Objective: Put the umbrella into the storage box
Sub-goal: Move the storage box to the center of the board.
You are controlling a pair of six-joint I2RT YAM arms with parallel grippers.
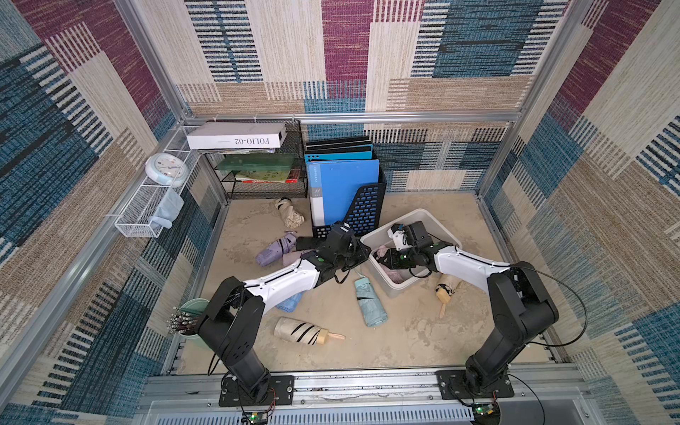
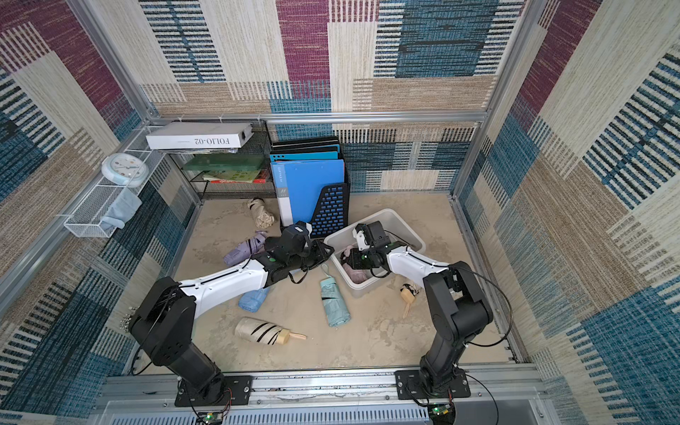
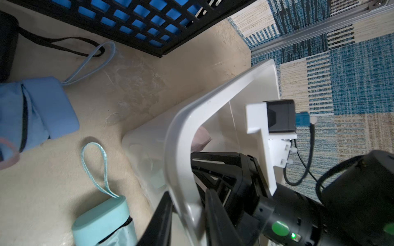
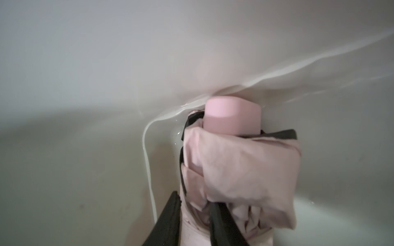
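the pink umbrella (image 4: 245,166) lies inside the storage box (image 1: 415,214), and the right wrist view shows its rounded handle cap pressed against the box's inner wall. the right gripper (image 4: 194,199) reaches down into the box and is clamped on the pink umbrella, one black finger on each side of the bunched fabric. in both top views the pink fabric shows at the near end of the box, under the right arm's wrist. the left gripper (image 3: 188,193) sits at the corner of the box that faces the left arm. its jaws are astride the rolled rim, one outside the wall and one inside, pinching the rim between them. the box stands on the sandy tabletop (image 1: 404,331), just beside the black file holder (image 1: 362,209) with its blue folders. more folded umbrellas lie loose on the tabletop around it. a mint umbrella (image 1: 369,301) is just beside the box's near wall, and a blue umbrella (image 1: 290,302) is partly under the left arm. a lilac umbrella (image 1: 274,252) lies behind that arm, and a beige striped umbrella (image 1: 300,330) with a wooden handle is near the front. a cream umbrella (image 1: 445,292) is partly under the right arm, and a patterned beige umbrella (image 1: 290,215) lies by the wire shelf (image 1: 265,187).
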